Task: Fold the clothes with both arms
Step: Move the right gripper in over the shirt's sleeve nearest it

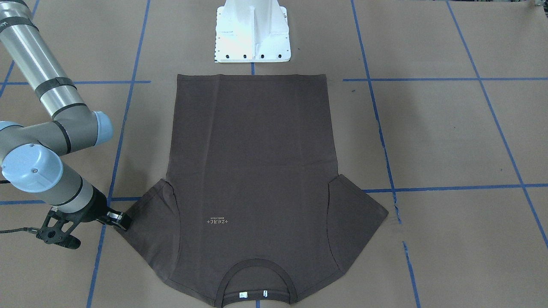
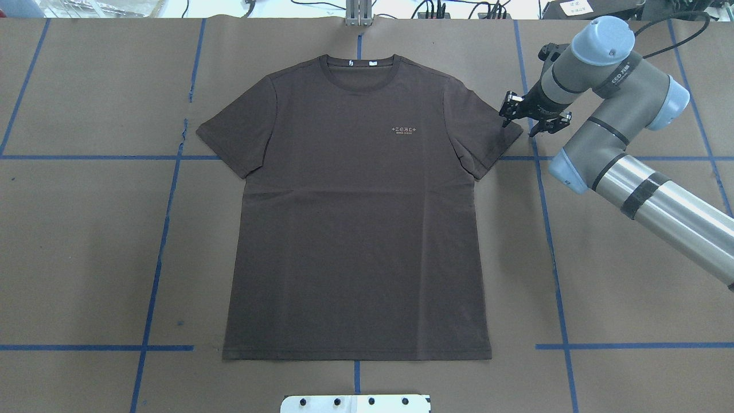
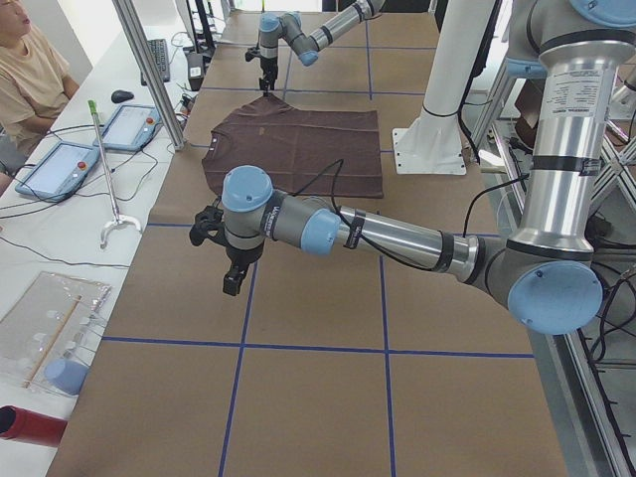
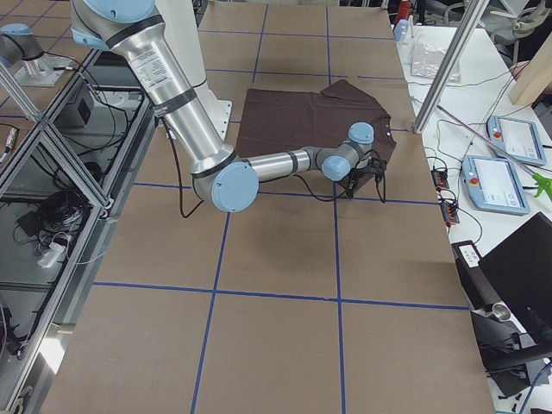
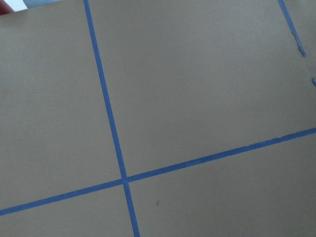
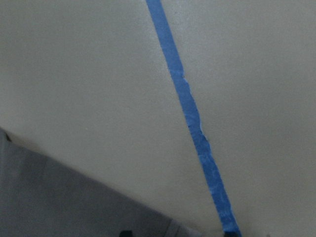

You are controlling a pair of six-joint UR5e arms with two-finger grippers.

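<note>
Overhead exterior: right end effector [image 2: 533, 117] points down, released, beside T-shirt [image 2: 355, 229] sleeve; left end effector [image 3: 231, 283], cannot tell.

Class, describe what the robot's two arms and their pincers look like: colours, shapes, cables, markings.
The right arm and left arm are silver-grey tubes with grey joints, round light-blue caps, black bands and black cables. The right pincer and left pincer are black, two-fingered.

"Where's the T-shirt [image 2: 355, 218]?"
"Flat on the table [image 2: 86, 241], in the middle. Its collar [image 2: 358, 63] is far from the base [image 1: 252, 38]."
"And the grippers?"
"The right gripper [image 2: 532, 121] is just beside the sleeve [image 2: 484, 132] on that side. The left gripper [image 3: 231, 283] is well apart."
</note>
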